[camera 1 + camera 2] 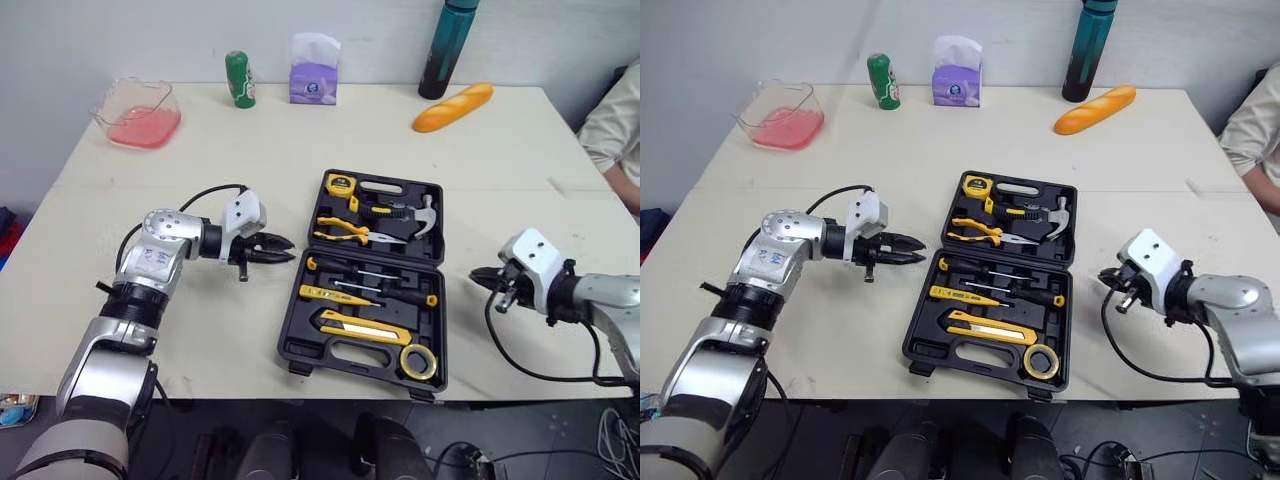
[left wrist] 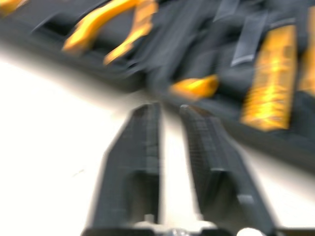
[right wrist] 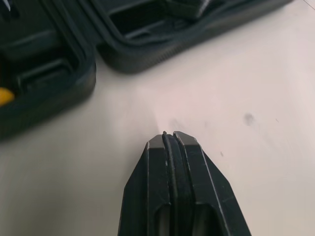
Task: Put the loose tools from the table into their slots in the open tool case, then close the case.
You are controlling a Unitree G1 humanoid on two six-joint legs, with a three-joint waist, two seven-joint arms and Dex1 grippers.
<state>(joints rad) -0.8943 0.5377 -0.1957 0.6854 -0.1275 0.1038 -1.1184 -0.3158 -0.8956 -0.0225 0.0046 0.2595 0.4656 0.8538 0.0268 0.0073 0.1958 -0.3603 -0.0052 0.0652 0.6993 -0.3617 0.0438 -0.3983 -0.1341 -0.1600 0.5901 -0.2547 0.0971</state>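
Left tool (image 1: 289, 249) narrowly parted, right tool (image 1: 476, 276) pinched together, both empty — shove the tool case (image 1: 293, 330) shut from one side and it may skid across the tabletop (image 1: 300, 140).

Bare table (image 1: 220, 330) lies open on both sides of the tool case (image 1: 291, 335): a thin strip before the left gripper (image 1: 288, 248), a wider one toward the right gripper (image 1: 478, 277). Bowl (image 1: 140, 112), can (image 1: 239, 79), tissue box (image 1: 314, 70), bottle (image 1: 447, 50) and bread loaf (image 1: 453, 107) line the far edge, well apart from the case. A person's sleeve (image 1: 615, 125) crowds the far right corner.
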